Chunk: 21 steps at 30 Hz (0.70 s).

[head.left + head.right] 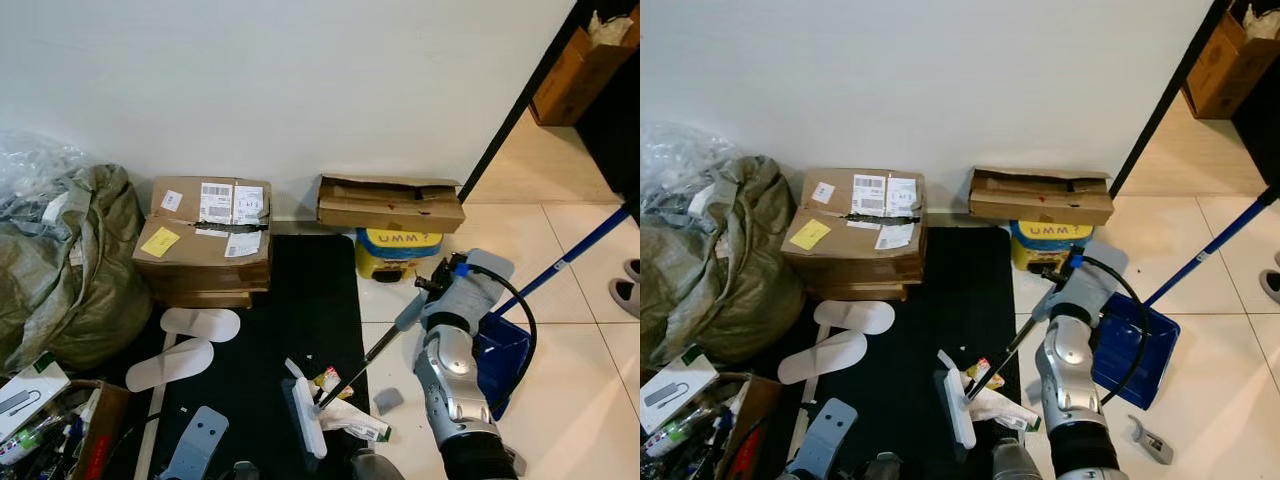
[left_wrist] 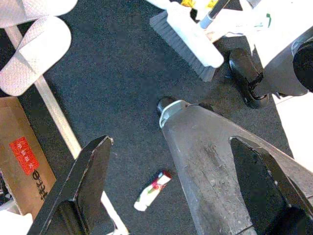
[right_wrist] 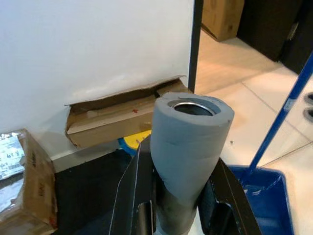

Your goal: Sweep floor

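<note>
The right gripper (image 3: 178,205) is clamping the broom handle (image 1: 375,350); the brush head (image 1: 305,418) is resting on the black mat (image 1: 285,330) against wrappers (image 1: 350,420). The left gripper (image 2: 171,196) is hanging open. Litter is not yet reaching the blue dustpan (image 1: 1132,360), so most sweeping is remaining.

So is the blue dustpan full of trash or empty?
It looks empty, as far as shows: the blue dustpan shows bare blue inside, though the right arm hides part. The wrappers lie by the broom head.
</note>
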{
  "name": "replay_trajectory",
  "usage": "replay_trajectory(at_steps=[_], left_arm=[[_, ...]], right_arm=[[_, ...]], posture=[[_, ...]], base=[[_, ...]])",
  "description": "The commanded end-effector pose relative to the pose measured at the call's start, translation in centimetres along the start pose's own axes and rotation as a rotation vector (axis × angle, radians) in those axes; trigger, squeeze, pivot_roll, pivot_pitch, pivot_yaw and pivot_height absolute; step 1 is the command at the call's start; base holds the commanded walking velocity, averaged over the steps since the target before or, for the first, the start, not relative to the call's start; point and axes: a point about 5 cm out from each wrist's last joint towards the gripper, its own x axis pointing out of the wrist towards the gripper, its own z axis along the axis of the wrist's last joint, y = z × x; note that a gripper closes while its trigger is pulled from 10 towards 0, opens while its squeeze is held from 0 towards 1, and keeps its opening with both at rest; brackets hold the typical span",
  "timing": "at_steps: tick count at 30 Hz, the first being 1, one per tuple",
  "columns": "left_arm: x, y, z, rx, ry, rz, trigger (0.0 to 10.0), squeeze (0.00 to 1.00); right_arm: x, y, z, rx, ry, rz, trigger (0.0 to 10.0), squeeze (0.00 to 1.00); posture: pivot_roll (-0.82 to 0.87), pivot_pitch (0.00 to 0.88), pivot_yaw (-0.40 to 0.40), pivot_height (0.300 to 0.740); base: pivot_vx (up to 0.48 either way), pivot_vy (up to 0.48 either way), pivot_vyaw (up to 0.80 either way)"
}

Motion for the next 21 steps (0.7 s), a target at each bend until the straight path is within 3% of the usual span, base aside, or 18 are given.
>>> replay_trajectory(at_steps=[1, 2, 4, 6, 9, 15, 21], left_arm=[[-0.6, -1.3, -2.3, 0.001, 0.089, -0.048, 10.0, 0.0], [-0.6, -1.5, -2.3, 0.002, 0.09, -0.052, 10.0, 0.0], [-0.6, -1.5, -2.3, 0.002, 0.09, -0.052, 10.0, 0.0], [-0.6, -1.5, -2.3, 0.005, 0.091, -0.055, 10.0, 0.0], [-0.6, -1.5, -2.3, 0.008, 0.092, -0.056, 10.0, 0.0], [-0.6, -1.6, -2.2, 0.008, 0.09, -0.06, 10.0, 0.0], [-0.6, -1.5, -2.3, 0.01, 0.094, -0.062, 10.0, 0.0]], right_arm=[[0.0, -1.1, 0.2, -0.08, -0.038, -0.011, 10.0, 0.0], [0.4, -1.4, 1.0, -0.186, -0.097, 0.038, 10.0, 0.0], [0.4, -1.4, 1.0, -0.186, -0.097, 0.038, 10.0, 0.0], [0.8, -2.2, 1.7, -0.284, -0.136, 0.042, 10.0, 0.0], [1.2, -3.1, 2.1, -0.329, -0.149, 0.02, 10.0, 0.0], [1.6, -5.0, 2.5, -0.37, -0.138, -0.051, 10.0, 0.0], [1.7, -4.7, 3.2, -0.327, -0.176, -0.004, 10.0, 0.0]], posture=[[-0.11, 0.23, -0.008, 0.74], [-0.11, 0.21, -0.007, 0.74], [-0.11, 0.21, -0.007, 0.74], [-0.11, 0.204, -0.006, 0.74], [-0.12, 0.194, -0.001, 0.74], [-0.12, 0.196, 0.004, 0.74], [-0.12, 0.201, 0.014, 0.74]], base=[[0.0, 0.0, 0.0], [0.0, 0.0, 0.0], [0.0, 0.0, 0.0], [0.0, 0.0, 0.0], [0.0, 0.0, 0.0], [0.0, 0.0, 0.0], [0.0, 0.0, 0.0]])
